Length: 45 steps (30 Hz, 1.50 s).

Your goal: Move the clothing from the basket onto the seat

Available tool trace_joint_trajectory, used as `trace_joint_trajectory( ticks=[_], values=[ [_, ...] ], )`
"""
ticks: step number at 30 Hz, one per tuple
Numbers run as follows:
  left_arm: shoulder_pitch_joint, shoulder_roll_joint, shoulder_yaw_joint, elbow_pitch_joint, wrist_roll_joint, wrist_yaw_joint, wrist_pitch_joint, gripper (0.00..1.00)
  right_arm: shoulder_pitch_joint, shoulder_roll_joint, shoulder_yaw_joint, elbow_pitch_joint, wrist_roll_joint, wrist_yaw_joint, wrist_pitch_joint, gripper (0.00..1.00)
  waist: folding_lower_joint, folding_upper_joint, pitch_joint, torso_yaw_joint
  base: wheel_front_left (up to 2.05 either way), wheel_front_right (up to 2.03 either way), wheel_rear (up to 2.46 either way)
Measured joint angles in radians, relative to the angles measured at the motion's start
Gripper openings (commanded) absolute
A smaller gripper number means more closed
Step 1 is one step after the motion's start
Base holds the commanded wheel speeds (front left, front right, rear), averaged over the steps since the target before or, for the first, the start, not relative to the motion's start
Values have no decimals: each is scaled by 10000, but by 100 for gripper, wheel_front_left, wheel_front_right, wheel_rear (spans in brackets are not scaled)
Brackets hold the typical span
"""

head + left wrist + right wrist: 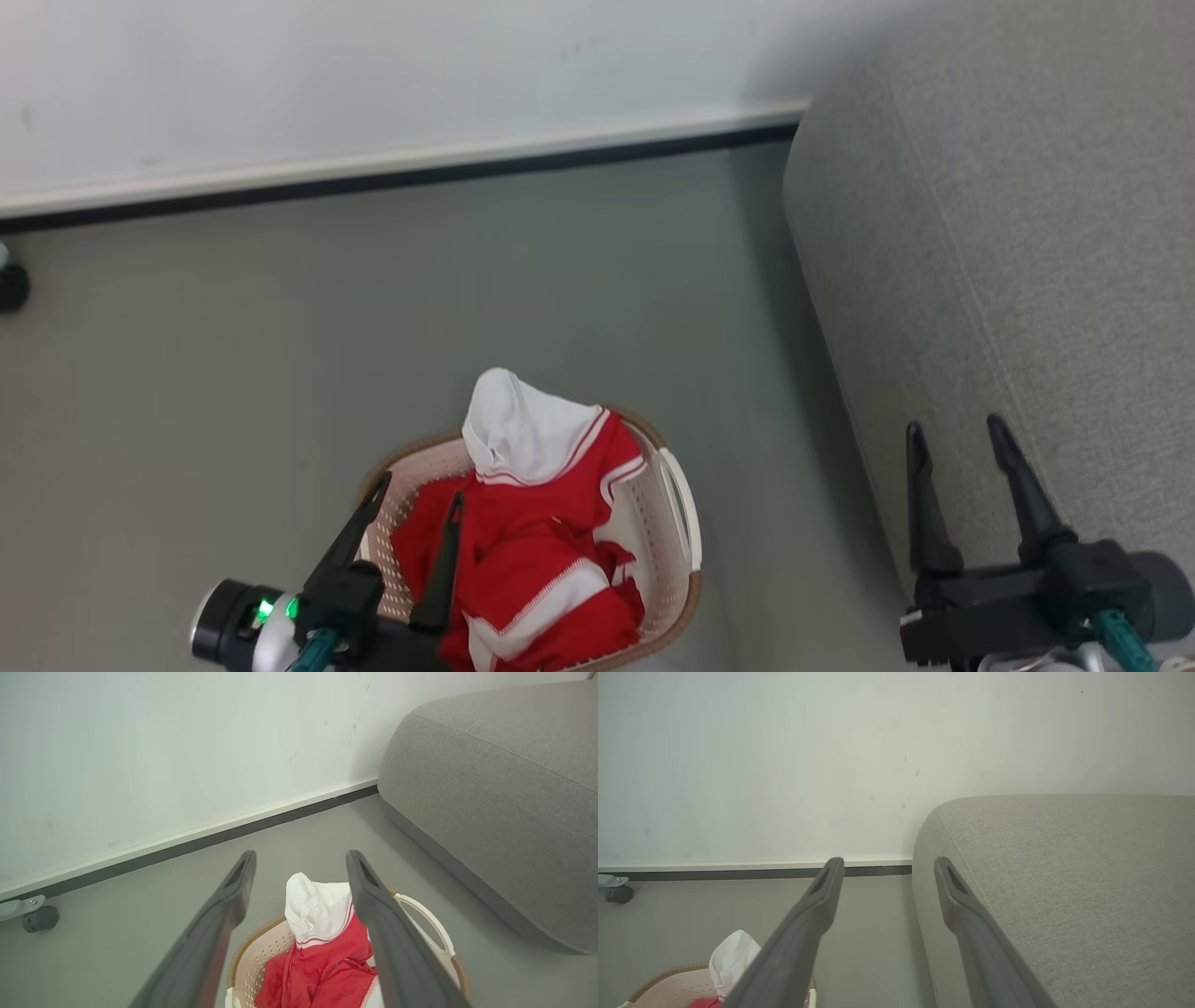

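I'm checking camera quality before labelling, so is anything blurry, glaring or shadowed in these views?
Head view: sharp, evenly lit, soft shadow on the floor beside the seat. Left wrist view: no glare, the left hand looks soft close to the lens. Right wrist view: the right hand soft, wall and seat clear.

Dark tapered fingers (1023, 485), teal cables (1117, 640)

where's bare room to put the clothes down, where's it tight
The seat top is bare, from its rounded edge by the right hand to the wall. The floor between basket and baseboard is open. Crowded: the basket, heaped with clothing, left hand over it.
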Motion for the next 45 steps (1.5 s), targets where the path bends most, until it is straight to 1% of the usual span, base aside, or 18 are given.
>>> trace_joint_trajectory(
  ticks=[1, 3, 7, 12, 13, 15, 17, 25, 28, 35, 36, 43, 45],
  values=[
    [-126, -21, -86, 157, 33, -17, 0, 100, -95, -2, -38, -86, 0, 0, 0, 100, 0, 0, 145, -33, 0, 0, 0],
    [-373, -8, -324, 454, 178, -230, 2, 100, -294, -8, -79, -173, -6, 0, -21, 100, 1, 0, 434, -100, 0, 0, 0],
    [-860, -17, -677, 1012, 412, -499, 23, 100, -553, -15, -169, -316, -88, 0, -27, 100, 1, 0, 1014, -240, 0, 0, 0],
    [-1527, -52, -1060, 1716, 688, -627, 265, 100, -1080, -15, -228, -581, -94, 0, -27, 100, 1, 1, 1753, -414, 0, 0, 0],
    [-1642, -65, -1106, 1852, 736, -708, 343, 100, -1169, -10, -226, -640, -105, 0, -27, 100, 1, 0, 1899, -448, 0, 0, 0],
    [-1875, -100, -1221, 2113, 736, -713, 430, 100, -1358, -10, -228, -750, -146, 0, -27, 100, 2, 1, 2198, -516, 0, 0, 0],
    [-2144, -102, -1396, 2337, 836, -849, 520, 100, -1548, -10, -224, -826, -176, 0, -27, 100, 2, 1, 2498, -583, 0, 0, 0],
    [-3239, -84, -1919, 3212, 1306, -974, 901, 100, -2046, 21, -219, -1129, -244, 12, -27, 100, 1, 1, 3700, -829, 0, 0, 0],
    [-3672, -33, -1973, 3498, 1425, -1047, 1012, 100, -2276, 56, -215, -1225, -247, 13, -27, 100, 0, 1, 4151, -911, 0, 0, 0],
    [-4666, 263, -2050, 4176, 1732, -1057, 1329, 100, -2829, 159, -215, -1494, -280, 46, -29, 100, 0, 2, 5203, -1103, 0, 0, 0],
    [-4666, 263, -2050, 4176, 1732, -1057, 1329, 100, -2829, 159, -215, -1494, -280, 46, -29, 100, 0, 2, 5203, -1103, 0, 0, 0],
    [-5301, 295, -2217, 4851, 1831, -1062, 1505, 100, -3056, 263, -203, -1453, -322, 46, -29, 100, 0, 2, 6145, -1294, 0, 0, 0],
    [-5428, 299, -2253, 5039, 1850, -1124, 1513, 100, -3136, 322, -186, -1423, -334, 46, -29, 100, 0, 1, 6350, -1348, 0, 0, 0]
  ],
)
